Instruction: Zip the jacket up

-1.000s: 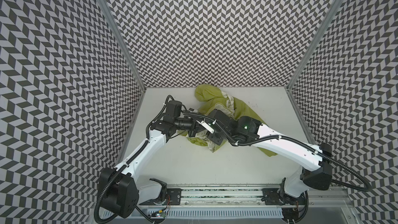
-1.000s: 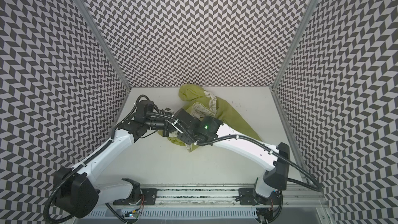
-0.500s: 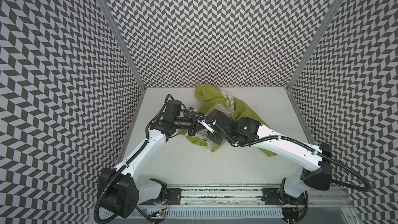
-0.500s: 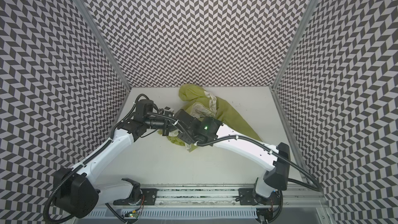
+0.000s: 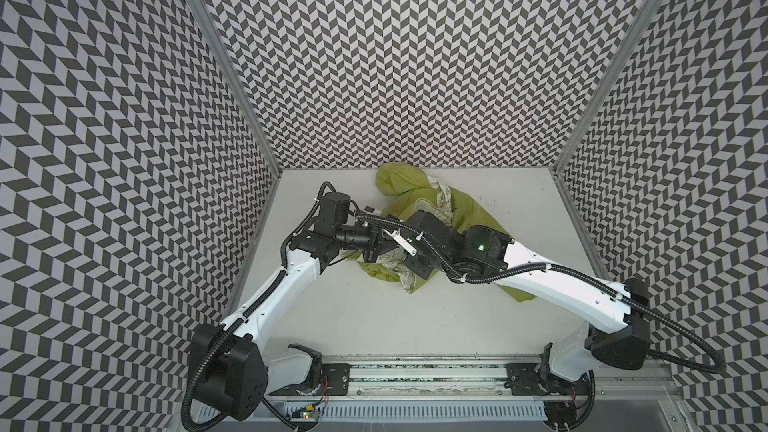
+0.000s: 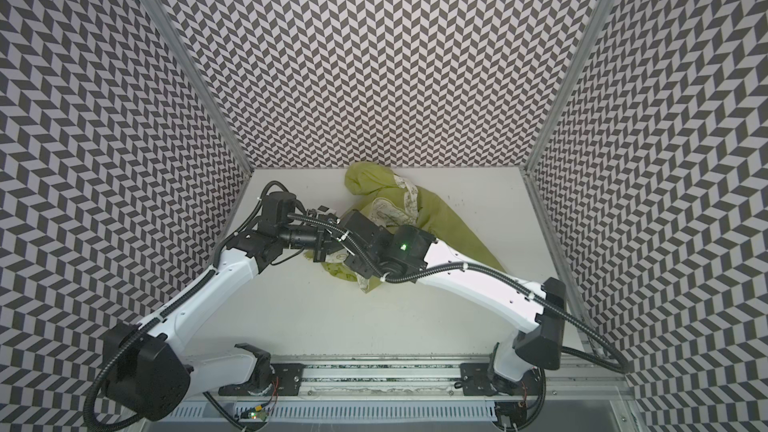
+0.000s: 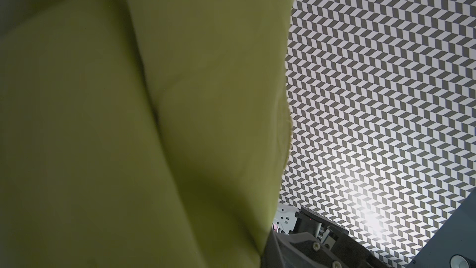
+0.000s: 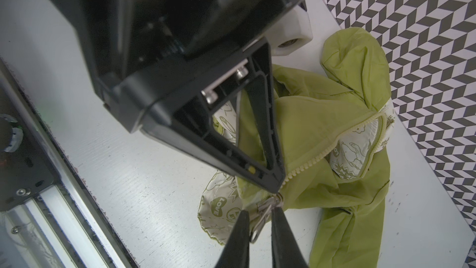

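Right wrist view: the jacket (image 8: 322, 125) lies crumpled on the tabletop (image 8: 154, 189), near the back wall, with its white lining showing. The left tool (image 8: 277, 188) is clamped on fabric at the zipper's lower end. The right tool (image 8: 260, 211) stands narrowly apart, straddling the metal zipper pull (image 8: 262, 216).

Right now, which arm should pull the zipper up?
Right. The right gripper brackets the zipper pull; the left gripper is pinched shut on the jacket at the zipper's base, likely better as anchor.
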You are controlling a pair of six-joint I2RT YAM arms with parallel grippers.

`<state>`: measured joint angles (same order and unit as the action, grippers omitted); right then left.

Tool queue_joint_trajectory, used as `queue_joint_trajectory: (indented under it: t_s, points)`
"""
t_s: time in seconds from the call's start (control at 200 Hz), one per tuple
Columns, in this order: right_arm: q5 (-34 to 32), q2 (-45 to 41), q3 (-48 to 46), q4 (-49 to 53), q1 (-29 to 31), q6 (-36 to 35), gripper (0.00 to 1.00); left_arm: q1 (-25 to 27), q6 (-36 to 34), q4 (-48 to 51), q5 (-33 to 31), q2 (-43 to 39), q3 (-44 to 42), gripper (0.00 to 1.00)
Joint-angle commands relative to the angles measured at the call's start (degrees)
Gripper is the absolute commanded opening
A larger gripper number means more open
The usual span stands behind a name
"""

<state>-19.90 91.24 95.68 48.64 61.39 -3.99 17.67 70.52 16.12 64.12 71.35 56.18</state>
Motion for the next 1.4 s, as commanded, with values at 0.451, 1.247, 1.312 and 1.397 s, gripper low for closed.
queue_joint_trajectory:
  t_s: [0.451,1.247,1.312,1.397]
  points:
    - [1.53,-1.69,-0.4,-0.63,-0.6,0.88,0.0,0.37,-0.3,0.22,0.97,-3.13,0.37,0.0]
    - [2.1,0.16,-2.14,-3.41,-5.18,2.32,0.0,0.86,-2.86,3.67,3.56,-2.67,1.12,0.0]
    - [1.59,0.18,-2.46,-3.83,-5.4,2.39,0.0,0.8,-3.02,4.0,3.71,-2.54,1.04,0.0]
    - [1.35,0.33,-2.49,-3.99,-5.96,2.8,0.0,0.75,-3.11,4.18,3.97,-2.52,0.86,0.0]
